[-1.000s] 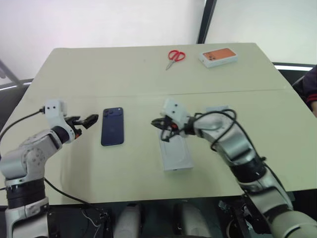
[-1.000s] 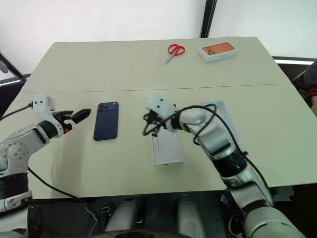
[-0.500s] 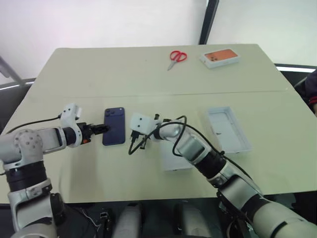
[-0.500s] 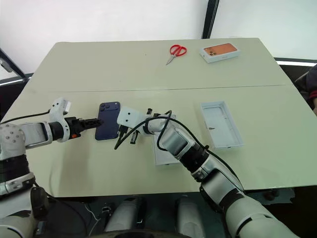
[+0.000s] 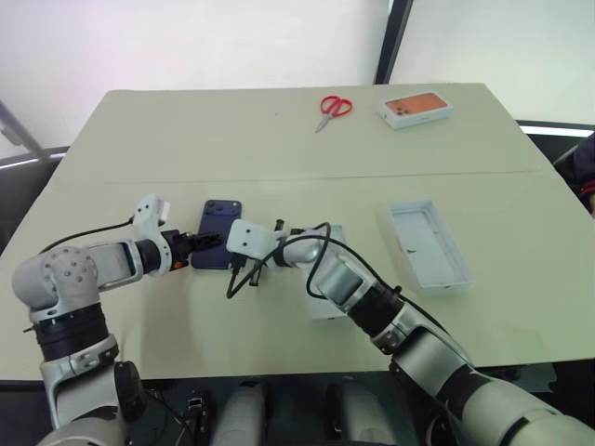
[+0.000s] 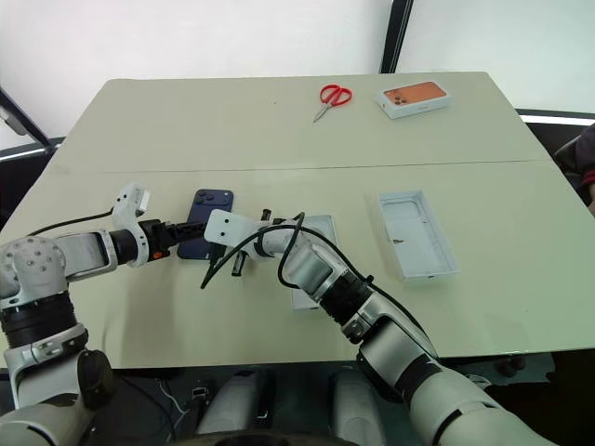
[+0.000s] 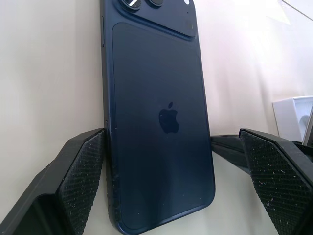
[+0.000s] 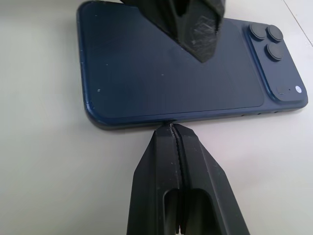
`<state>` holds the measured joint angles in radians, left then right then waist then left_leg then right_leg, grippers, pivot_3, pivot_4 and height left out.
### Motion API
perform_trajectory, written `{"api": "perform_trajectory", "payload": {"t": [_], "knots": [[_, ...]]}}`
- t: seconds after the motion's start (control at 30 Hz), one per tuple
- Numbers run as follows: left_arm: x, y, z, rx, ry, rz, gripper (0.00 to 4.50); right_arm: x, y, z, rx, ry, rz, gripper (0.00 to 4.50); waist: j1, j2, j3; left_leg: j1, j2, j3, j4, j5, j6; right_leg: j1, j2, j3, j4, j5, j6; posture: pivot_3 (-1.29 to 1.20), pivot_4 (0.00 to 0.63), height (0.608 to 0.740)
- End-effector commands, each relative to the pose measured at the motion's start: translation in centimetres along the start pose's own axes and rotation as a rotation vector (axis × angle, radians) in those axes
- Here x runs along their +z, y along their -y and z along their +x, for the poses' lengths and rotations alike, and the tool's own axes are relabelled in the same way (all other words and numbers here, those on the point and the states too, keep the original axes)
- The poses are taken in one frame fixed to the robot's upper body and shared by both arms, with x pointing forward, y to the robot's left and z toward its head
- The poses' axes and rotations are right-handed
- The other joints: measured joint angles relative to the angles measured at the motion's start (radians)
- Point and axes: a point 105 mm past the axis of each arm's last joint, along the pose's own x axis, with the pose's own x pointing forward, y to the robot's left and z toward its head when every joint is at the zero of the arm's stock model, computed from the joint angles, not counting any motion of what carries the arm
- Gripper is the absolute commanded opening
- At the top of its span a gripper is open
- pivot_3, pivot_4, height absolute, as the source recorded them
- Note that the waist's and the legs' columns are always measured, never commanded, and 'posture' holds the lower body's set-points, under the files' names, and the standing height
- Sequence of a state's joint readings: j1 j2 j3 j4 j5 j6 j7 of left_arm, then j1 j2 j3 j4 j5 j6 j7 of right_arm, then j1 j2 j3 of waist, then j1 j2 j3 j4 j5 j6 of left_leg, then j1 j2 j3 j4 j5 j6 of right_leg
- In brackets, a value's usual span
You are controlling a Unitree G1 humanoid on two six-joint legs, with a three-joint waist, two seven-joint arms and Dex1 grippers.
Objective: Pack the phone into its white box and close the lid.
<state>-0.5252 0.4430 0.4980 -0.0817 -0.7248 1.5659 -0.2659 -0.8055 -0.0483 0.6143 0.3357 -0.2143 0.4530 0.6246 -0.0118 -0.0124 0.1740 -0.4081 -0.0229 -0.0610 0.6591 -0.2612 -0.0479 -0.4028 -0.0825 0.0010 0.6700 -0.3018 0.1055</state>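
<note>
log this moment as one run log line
phase: grasp setup | phone: flat on table, back up | left gripper: open, astride phone | right gripper: shut, tips at phone's long edge

Navy phone lies flat, back up; white box open, nearer; lid well apart.

Lab or office, bare table, white walls
</note>
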Motion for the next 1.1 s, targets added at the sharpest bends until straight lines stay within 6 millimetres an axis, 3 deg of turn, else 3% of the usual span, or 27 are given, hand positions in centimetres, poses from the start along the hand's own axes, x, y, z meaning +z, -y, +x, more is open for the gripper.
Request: {"api": "perform_trajectory", "payload": {"t": [0.03, 0.27, 0.43, 0.53, 0.63, 0.77, 0.93, 1.03, 1.1], "knots": [[-2.4, 2.2, 1.7, -0.136, -0.109, -0.044, 4.5, 2.3, 0.0, -0.1, -0.002, 0.08, -0.034, 0.02, 0.0, 0.0, 0.0, 0.0, 0.0, 0.0, 0.0, 0.0, 0.0, 0.0, 0.0, 0.0, 0.0, 0.0, 0.0, 0.0, 0.15, 0.74], [-1.2, 2.1, 1.4, -0.169, -0.043, -0.11, 4.5, 1.8, -0.1, -0.3, -0.002, 0.074, -0.032, 0.02, 0.0, 0.0, 0.0, 0.0, 0.0, 0.0, 0.0, 0.0, 0.0, 0.0, 0.0, 0.0, 0.0, 0.0, 0.0, 0.0, 0.15, 0.74], [-1.2, 0.9, 1.2, -0.111, -0.039, -0.138, 4.5, 1.7, 0.0, -0.4, -0.004, 0.072, -0.031, 0.02, -0.004, 0.0, 0.0, 0.0, 0.0, 0.0, 0.0, 0.0, 0.0, 0.0, 0.0, 0.0, 0.0, 0.0, 0.0, 0.0, 0.15, 0.74], [-0.9, 0.3, 1.0, -0.089, -0.028, -0.147, 3.66, 1.6, 0.2, -0.6, -0.009, 0.068, -0.032, 0.0, -0.006, 0.0, 0.0, 0.0, 0.0, 0.0, -0.001, 0.0, 0.0, 0.0, 0.0, 0.0, 0.0, 0.0, 0.0, 0.0, 0.15, 0.74], [-0.5, 0.3, 0.7, -0.091, -0.014, -0.148, 2.16, 1.4, 0.6, -1.0, -0.022, 0.062, -0.055, 0.0, -0.006, 0.0, 0.0, 0.0, 0.0, 0.0, -0.001, 0.0, 0.0, -0.001, 0.0, 0.0, -0.001, 0.0, 0.0, 0.0, 0.15, 0.74], [0.0, 0.0, 0.4, -0.103, 0.022, -0.184, 2.16, 1.3, 1.2, -2.2, -0.037, 0.067, -0.054, 0.0, -0.008, -0.001, 0.0, 0.0, 0.0, 0.0, -0.002, 0.0, -0.001, -0.001, 0.0, 0.0, -0.001, 0.0, 0.0, 0.0, 0.15, 0.74], [-0.1, -0.1, 0.2, -0.123, 0.044, -0.221, 2.16, 1.5, 1.8, -5.3, -0.042, 0.085, -0.102, 0.0, -0.007, -0.001, 0.0, 0.0, 0.0, 0.0, -0.004, 0.001, -0.001, -0.003, 0.0, 0.0, -0.001, 0.0, 0.0, 0.0, 0.15, 0.74], [-0.4, -0.2, 0.2, -0.122, 0.04, -0.225, 1.28, 1.9, 2.0, -7.4, -0.035, 0.106, -0.109, 0.0, -0.006, -0.001, 0.0, 0.0, 0.0, 0.0, -0.005, 0.001, -0.001, -0.003, 0.0, 0.0, -0.002, 0.0, 0.0, 0.0, 0.15, 0.74], [-0.4, -0.1, 0.2, -0.127, 0.04, -0.226, 0.35, 1.9, 1.8, -8.2, -0.027, 0.11, -0.11, 0.0, -0.006, -0.002, 0.0, 0.0, 0.0, 0.0, -0.006, 0.001, -0.001, -0.003, 0.0, 0.0, -0.002, 0.0, 0.0, 0.0, 0.15, 0.74]]}}
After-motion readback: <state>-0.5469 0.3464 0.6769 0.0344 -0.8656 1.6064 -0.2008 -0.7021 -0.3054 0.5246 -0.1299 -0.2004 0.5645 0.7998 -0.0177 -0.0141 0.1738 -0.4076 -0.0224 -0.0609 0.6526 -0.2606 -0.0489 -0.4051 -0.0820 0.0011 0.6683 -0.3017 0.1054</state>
